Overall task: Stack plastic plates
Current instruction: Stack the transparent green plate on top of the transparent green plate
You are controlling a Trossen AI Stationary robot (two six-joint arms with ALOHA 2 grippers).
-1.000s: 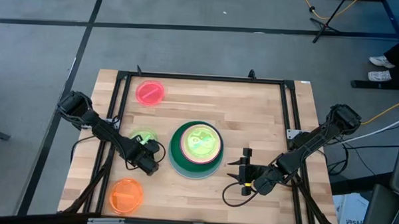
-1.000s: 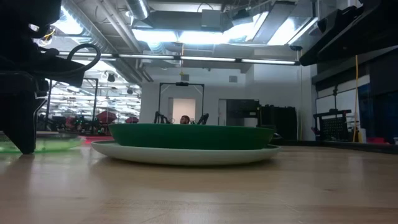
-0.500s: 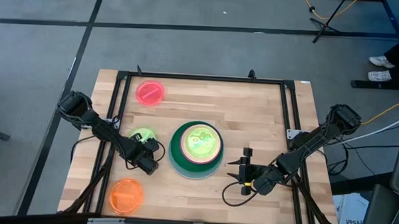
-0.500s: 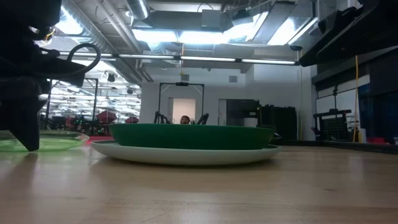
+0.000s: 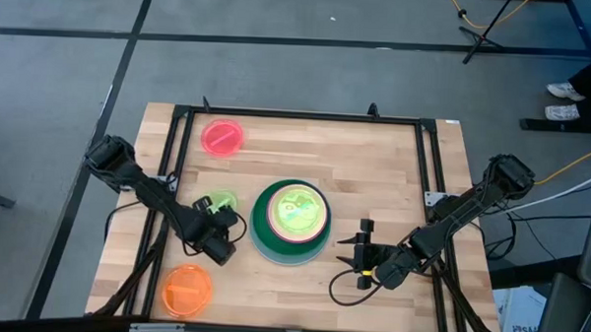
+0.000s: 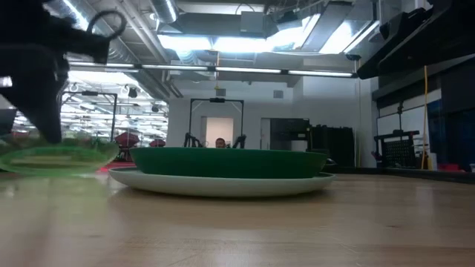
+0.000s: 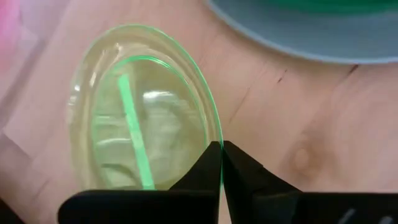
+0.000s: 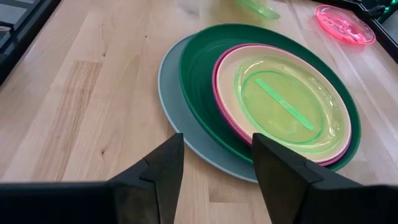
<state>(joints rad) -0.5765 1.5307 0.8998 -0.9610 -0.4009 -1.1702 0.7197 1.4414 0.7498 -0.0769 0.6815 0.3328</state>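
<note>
A stack sits mid-table: a light blue plate (image 5: 257, 242) under a dark green one (image 5: 293, 190), then magenta, peach and a lime green plate (image 5: 294, 210) on top. My left gripper (image 5: 214, 216) is just left of the stack, shut on a second small lime green plate (image 7: 140, 118). A pink-red plate (image 5: 222, 137) lies flat near the far left corner. An orange plate (image 5: 187, 289) lies flat near the near left corner. My right gripper (image 5: 358, 252) waits open to the right of the stack, facing it (image 8: 217, 140). My left gripper pinches the small lime green plate by its rim (image 7: 216, 138), on the plate's near side, between the two fingertips (image 7: 239, 163). The fingers come from the table's left side, slanting down. In the low view the plate (image 6: 56, 154) hangs lifted clear of the table.
A black metal frame (image 5: 297, 117) runs around the wooden table top. Bare wood lies between the stack and the far edge, and near the table's right side (image 5: 413, 180). The low view looks into a room with ceiling lights.
My left gripper has risen, now shut on the small lime green plate, and has shifted slightly toward the stack. The plate, which lay on the table a second ago, now hangs clear above it.
</note>
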